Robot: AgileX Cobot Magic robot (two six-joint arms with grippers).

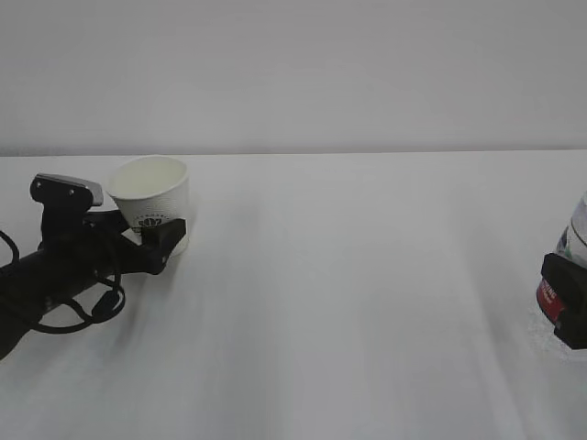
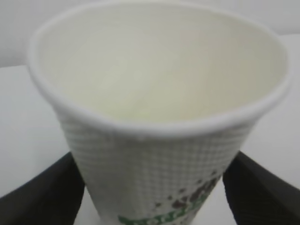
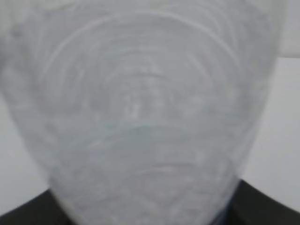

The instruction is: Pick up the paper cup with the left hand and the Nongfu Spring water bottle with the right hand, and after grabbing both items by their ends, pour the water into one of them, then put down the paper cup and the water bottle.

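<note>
Ribbed bottle [image 3: 140, 126] fills my right view, right tool [image 1: 567, 307] clamped around it. My left tool [image 1: 160, 240] straddles the paper cup [image 1: 152, 192] on the white bench [image 1: 367, 302], fingers [image 2: 42, 197] spread wide beside it.

You see the paper cup [image 2: 159, 154]: matt white paper, outside embossed with fine dimples, inside smooth cream. Nongfu Spring water bottle [image 3: 140, 122]: clear ribbed plastic. Table [image 1: 348, 293]: smooth, matt white. Left hand [image 1: 151, 243]: matt black.

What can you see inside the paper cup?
The left wrist view looks down into the paper cup: only bare cream walls show and no liquid is visible. The very bottom is blurred and partly cut off by the near rim, so it cannot be checked.
</note>
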